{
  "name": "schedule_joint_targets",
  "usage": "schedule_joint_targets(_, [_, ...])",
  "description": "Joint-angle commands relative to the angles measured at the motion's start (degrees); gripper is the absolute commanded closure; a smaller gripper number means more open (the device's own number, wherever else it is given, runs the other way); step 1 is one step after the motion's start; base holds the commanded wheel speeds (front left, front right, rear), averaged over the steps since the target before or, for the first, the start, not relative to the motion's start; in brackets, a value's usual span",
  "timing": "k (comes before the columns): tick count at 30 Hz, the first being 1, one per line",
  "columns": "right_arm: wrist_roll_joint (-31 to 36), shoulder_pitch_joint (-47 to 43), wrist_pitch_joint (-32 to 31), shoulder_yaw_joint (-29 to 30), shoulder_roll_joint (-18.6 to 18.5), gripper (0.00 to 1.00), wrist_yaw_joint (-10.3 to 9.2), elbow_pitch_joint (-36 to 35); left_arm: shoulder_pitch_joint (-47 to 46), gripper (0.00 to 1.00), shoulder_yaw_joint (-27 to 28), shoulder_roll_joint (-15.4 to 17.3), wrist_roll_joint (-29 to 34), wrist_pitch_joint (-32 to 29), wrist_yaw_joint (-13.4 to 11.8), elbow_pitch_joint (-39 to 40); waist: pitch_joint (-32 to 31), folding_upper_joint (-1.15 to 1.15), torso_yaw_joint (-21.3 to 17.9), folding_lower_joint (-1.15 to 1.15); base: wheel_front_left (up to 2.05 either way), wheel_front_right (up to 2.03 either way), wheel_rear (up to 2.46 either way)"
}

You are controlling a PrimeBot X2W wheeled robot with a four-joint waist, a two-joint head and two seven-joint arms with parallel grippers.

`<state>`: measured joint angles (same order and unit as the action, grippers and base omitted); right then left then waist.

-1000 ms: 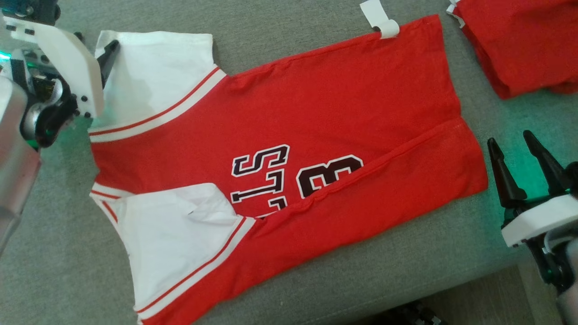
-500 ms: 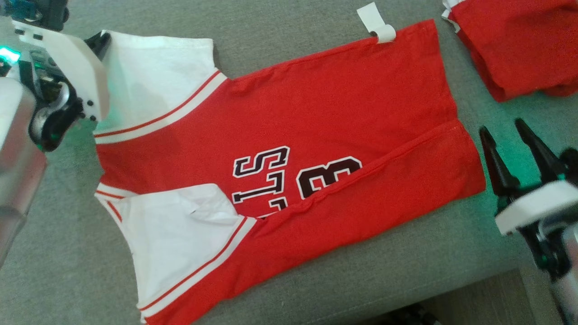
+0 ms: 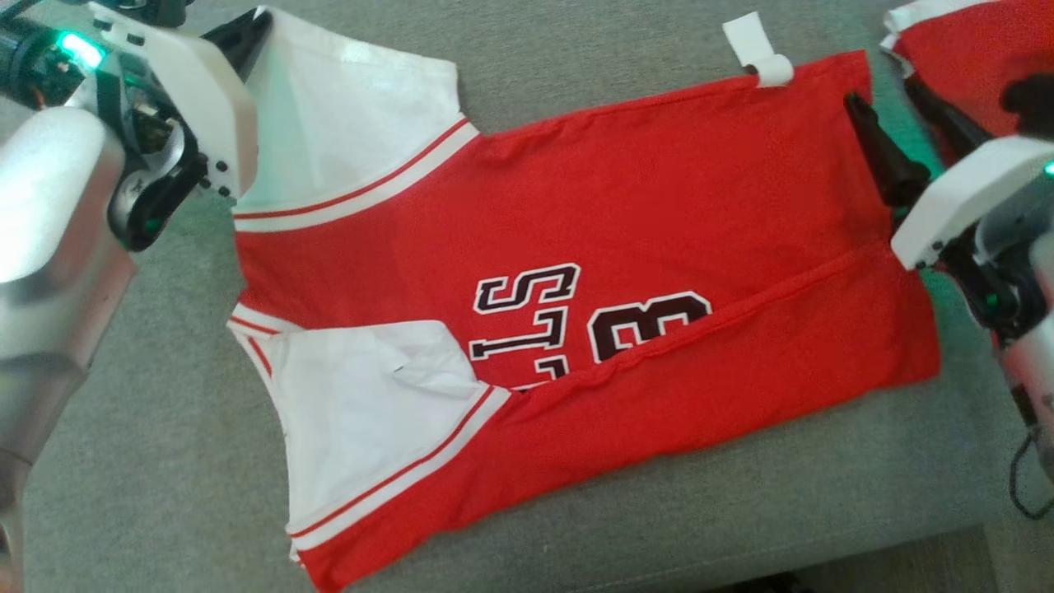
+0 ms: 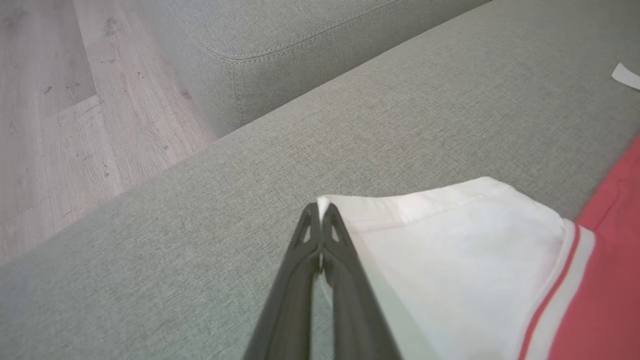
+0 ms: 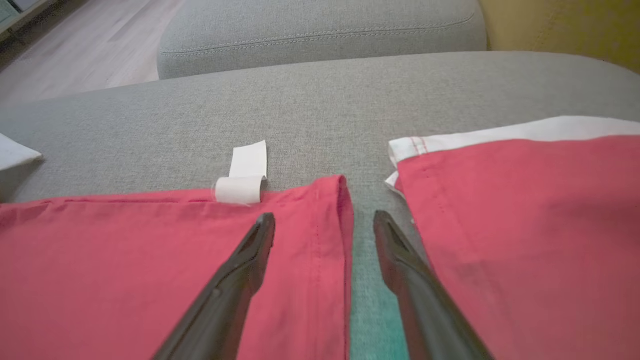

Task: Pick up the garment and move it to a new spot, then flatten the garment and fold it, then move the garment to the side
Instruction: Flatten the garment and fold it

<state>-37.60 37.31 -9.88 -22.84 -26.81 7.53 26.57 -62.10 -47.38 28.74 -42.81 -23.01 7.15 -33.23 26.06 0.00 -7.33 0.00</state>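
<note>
The red and white shirt [image 3: 626, 222] lay flat on the grey sofa seat [image 3: 148, 494], its near side folded in over the lettering. Thin, limp cloth, I judged: light, sure to sag unless taken at both far corners. There the left claw [image 4: 320, 216] was pinched shut on the white sleeve corner, while the right claw [image 5: 324, 217] stood spread astride the bottom hem, gripping nothing. Beyond lay another red garment [image 5: 525, 225].

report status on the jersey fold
Left gripper shut on jersey at white sleeve corner. Right gripper open, fingers either side of hem edge. Second red garment lies close beside it.
</note>
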Motion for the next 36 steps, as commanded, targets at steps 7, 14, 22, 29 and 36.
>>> schedule_joint_targets(7, [-4.6,5.6,0.6,-4.3,-0.2,0.0,-0.04,6.2,-4.1,1.0,0.7,1.9,-0.1,1.7,0.3,2.3,0.7,0.0,1.8,0.0,0.0,0.0,0.0])
schedule_joint_targets(14, [-7.0,8.9,2.8,-8.4,-0.5,0.69,-0.04,10.4,-4.5,1.0,-0.2,2.3,-0.7,2.6,0.3,2.2,0.8,0.0,2.5,0.0,0.0,0.0,0.0])
schedule_joint_targets(22, [-9.4,12.5,6.6,-11.7,-1.3,1.0,-0.04,13.1,-5.5,1.0,-1.0,2.9,0.1,5.6,0.3,1.8,1.0,0.0,3.2,0.0,0.0,0.0,0.0])
schedule_joint_targets(29, [-13.4,16.4,9.0,-12.4,-2.6,1.0,-0.04,13.3,-8.7,1.0,-0.4,3.6,4.1,15.8,0.2,0.5,0.9,0.0,3.7,0.0,0.0,0.0,0.0])
schedule_joint_targets(36, [-16.0,17.1,10.7,-13.9,-4.4,1.0,-0.04,14.3,-8.9,1.0,0.2,1.8,4.0,22.6,0.0,-2.2,-1.2,0.0,5.1,0.0,0.0,0.0,0.0])
